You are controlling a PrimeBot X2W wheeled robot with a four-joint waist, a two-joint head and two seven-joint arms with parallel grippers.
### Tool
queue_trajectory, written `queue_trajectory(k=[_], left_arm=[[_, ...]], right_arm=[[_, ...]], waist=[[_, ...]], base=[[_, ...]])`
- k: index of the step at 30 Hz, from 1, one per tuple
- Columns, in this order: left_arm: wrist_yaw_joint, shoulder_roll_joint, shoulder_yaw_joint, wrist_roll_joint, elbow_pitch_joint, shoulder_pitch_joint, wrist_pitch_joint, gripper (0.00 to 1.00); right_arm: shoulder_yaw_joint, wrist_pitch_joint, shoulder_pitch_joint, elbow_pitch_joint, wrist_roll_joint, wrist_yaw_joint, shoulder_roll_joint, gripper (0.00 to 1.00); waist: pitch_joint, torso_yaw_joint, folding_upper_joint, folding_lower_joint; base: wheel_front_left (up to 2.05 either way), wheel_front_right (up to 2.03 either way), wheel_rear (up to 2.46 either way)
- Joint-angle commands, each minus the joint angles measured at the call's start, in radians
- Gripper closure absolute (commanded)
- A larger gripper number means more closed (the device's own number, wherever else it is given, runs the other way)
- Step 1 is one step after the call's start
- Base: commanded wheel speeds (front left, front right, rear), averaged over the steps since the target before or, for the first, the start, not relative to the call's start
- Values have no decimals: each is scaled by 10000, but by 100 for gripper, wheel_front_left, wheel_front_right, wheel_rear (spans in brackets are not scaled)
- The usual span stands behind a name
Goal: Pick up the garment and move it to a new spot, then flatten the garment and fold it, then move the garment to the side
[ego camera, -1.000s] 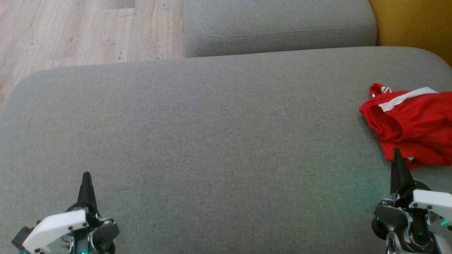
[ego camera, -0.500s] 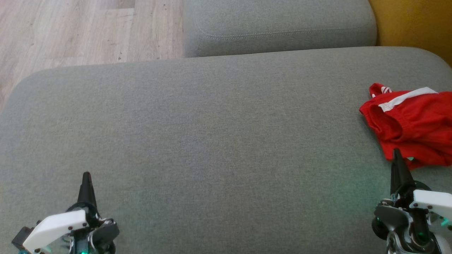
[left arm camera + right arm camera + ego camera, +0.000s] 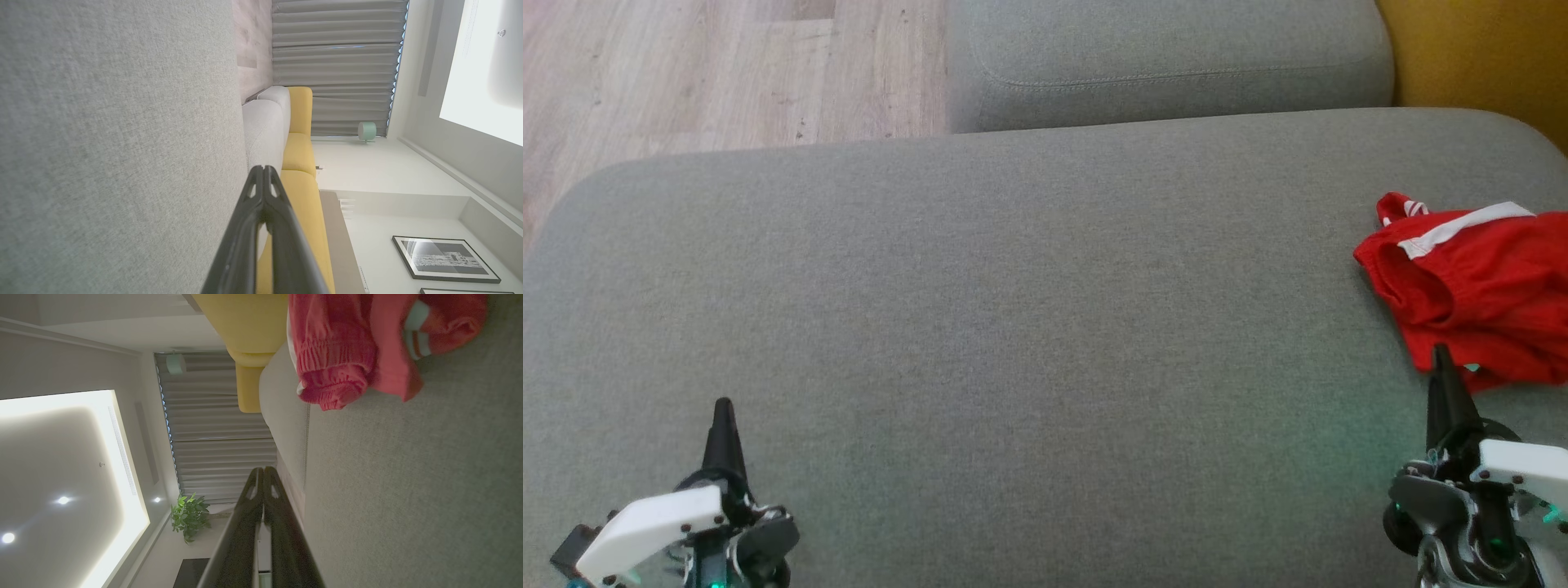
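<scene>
Grey sofa fabric point(image 3: 1013, 327) spreads across most of the head view, with pale wooden floor point(image 3: 686, 73) at the upper left, a second grey cushion point(image 3: 1168, 57) along the top and a yellow cushion point(image 3: 1478, 49) in the upper right corner. The red garment point(image 3: 1478, 294), trimmed with a white stripe, lies crumpled at the right edge of the frame, on the grey fabric.

The left gripper point(image 3: 722, 408) sits at the lower left, well apart from the garment, its two dark fingers pressed together with nothing between them. The right gripper point(image 3: 1439, 355) sits at the lower right, fingers likewise pressed together and holding nothing. Its tip overlaps the garment's lower edge in the head view. In the right wrist view, bare fabric separates the right gripper point(image 3: 263, 470) from the garment point(image 3: 359, 347) at the top of the frame. The left wrist view shows the left gripper point(image 3: 264, 169) beside grey fabric, with pleated curtains point(image 3: 335, 61) beyond.
</scene>
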Motion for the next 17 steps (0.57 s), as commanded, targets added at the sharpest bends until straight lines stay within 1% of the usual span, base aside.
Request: queue_trajectory(k=[1,17], left_arm=[[-69,42,408,-4,-291,-481,53,100],[-69,36,417,3,-291,-482,60,100]], right_arm=[[151,88,-490,-314,-32,69,-121,100],[116,116,-493,-312,-61,69,-97,100]], waist=[[0,0,0,0],[0,0,0,0]], base=[[0,0,0],[0,0,0]])
